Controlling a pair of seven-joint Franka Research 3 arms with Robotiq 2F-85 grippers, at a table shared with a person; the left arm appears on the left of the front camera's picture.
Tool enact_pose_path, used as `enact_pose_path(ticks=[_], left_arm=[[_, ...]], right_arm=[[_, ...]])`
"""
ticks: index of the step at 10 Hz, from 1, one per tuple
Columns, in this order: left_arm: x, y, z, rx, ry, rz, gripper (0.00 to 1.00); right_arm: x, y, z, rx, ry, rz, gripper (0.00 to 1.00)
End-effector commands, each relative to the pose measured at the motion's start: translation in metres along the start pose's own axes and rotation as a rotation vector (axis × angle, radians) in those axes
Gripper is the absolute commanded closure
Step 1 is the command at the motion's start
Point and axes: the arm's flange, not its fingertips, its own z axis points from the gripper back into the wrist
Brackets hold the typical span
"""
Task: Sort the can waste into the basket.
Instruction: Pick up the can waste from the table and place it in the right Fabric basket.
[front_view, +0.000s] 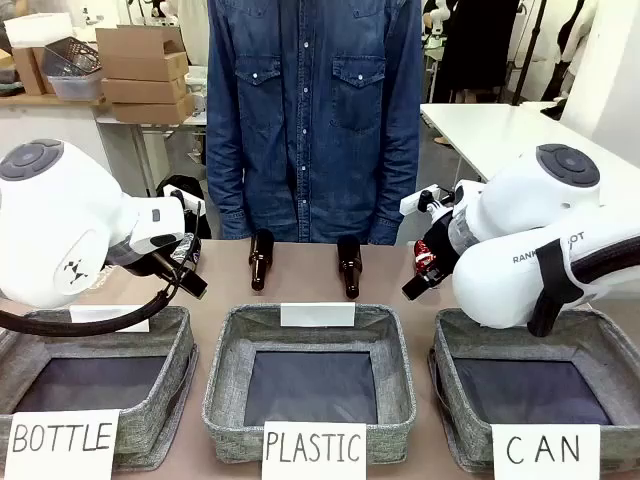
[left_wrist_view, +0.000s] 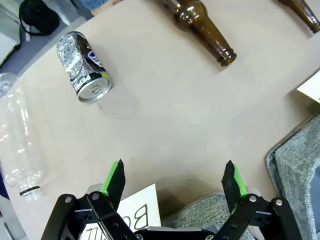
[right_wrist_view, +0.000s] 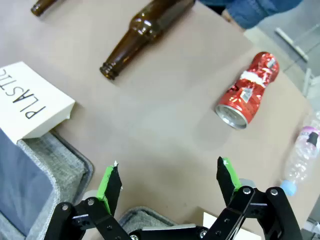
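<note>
Front view across table (front_view: 305, 287), wrist views close, angled downward

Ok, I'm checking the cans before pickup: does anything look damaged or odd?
Yes. The red can lies on its side, crumpled and pinched at its middle. The black and silver can also lies on its side.

A matt beige-brown tabletop (front_view: 300, 285) lies under even, bright indoor light. Beyond its far left corner, flat brown cardboard boxes (front_view: 145, 70) are stacked beside a dark wire basket (front_view: 68, 55). Beyond its far right corner, a white rectangular table (front_view: 500, 130) stands near a white wall (front_view: 615, 70).
</note>
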Motion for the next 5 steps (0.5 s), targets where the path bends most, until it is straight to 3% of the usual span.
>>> enact_pose_path(ticks=[1,5], left_arm=[[0.0,0.0,0.0001,0.0,0.0,0.0,0.0],[0.0,0.0,0.0001,0.0,0.0,0.0,0.0]], right_arm=[[0.0,0.0,0.0,0.0,0.0,0.0,0.0],[0.0,0.0,0.0,0.0,0.0,0.0,0.0]])
